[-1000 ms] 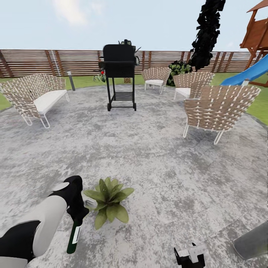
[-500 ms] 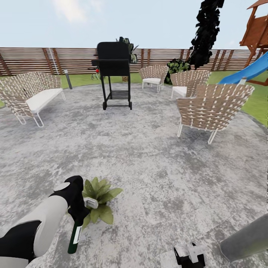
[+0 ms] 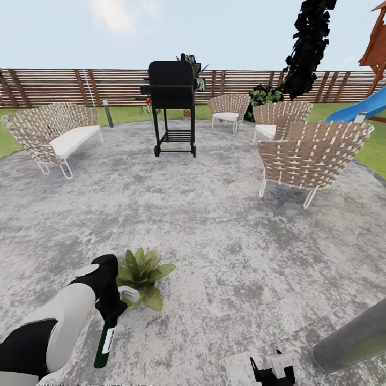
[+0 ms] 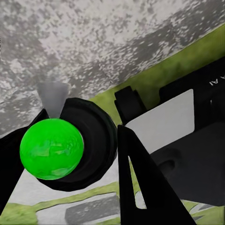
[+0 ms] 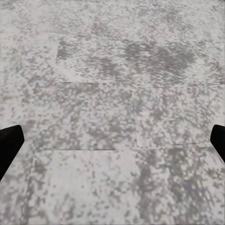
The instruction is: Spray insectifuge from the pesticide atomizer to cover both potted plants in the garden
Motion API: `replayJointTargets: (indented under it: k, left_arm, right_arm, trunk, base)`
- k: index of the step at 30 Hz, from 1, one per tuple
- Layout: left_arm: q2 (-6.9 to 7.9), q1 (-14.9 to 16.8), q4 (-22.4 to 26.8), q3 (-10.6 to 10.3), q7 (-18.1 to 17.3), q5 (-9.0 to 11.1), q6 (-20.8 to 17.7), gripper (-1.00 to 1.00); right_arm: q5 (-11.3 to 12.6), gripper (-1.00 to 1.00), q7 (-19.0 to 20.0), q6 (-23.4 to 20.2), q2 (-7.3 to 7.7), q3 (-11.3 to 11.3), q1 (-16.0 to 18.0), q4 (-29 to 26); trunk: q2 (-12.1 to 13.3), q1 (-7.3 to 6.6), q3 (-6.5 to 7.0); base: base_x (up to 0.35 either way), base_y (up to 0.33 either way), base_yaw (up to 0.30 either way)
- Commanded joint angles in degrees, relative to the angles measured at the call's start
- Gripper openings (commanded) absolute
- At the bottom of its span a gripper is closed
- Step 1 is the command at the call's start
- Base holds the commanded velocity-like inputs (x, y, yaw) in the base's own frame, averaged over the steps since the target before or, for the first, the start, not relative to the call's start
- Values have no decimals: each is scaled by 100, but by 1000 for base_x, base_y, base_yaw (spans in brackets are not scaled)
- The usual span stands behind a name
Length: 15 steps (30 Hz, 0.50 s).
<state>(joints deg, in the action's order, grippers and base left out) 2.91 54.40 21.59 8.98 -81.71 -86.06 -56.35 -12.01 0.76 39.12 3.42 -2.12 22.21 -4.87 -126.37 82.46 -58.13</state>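
One potted plant (image 3: 140,274), a low rosette of pointed green leaves, sits on the grey stone patio (image 3: 225,225) of the garden, its pot hidden under the leaves. My left gripper (image 3: 111,306) hangs just left of it, touching its leaves in the head view, and is shut on the pesticide atomizer (image 3: 104,342), whose green and white stem points down. In the left wrist view the atomizer's green top (image 4: 51,148) sits between the black fingers (image 4: 138,183). My right gripper (image 3: 273,370) is at the bottom edge, open over bare stone (image 5: 112,140).
A black grill (image 3: 172,104) stands at the patio's far side. A woven sofa (image 3: 53,134) is at the left, with woven chairs (image 3: 311,158) at the right. The brown slatted fence (image 3: 53,87) and lawn lie behind. A grey cylinder (image 3: 351,339) crosses the lower right corner.
The whole view has shifted as the camera moved. The plant now shows closer to my left gripper and partly behind it. The left gripper keeps its hold on the atomizer.
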Motion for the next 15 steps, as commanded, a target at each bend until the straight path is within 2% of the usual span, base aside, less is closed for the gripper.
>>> replayJointTargets:
  k: [1, 5, 10, 15]
  left_arm:
    - [6, 2, 4, 50, -50, -59, -61, -100]
    - [22, 0, 4, 95, -60, -50, -61, -100]
    - [-45, 0, 3, 133, -52, -26, -105, -100]
    - [-51, 0, 3, 141, -47, -19, -113, -100]
  right_arm:
    - [-29, 100, 8, 17, 1, -25, 3, 3]
    - [-25, 100, 6, 17, 1, -26, 3, 3]
    - [-21, 100, -6, 17, 1, -26, 3, 3]
    - [-20, 100, -8, 17, 1, -26, 3, 3]
  trunk:
    - [-2, -1, -5]
    - [-2, -1, -5]
    - [-2, -1, -5]
    - [-2, -1, -5]
  base:
    - [-2, 0, 101]
    - [0, 0, 28]
    - [18, -3, 3]
    - [110, -129, 0]
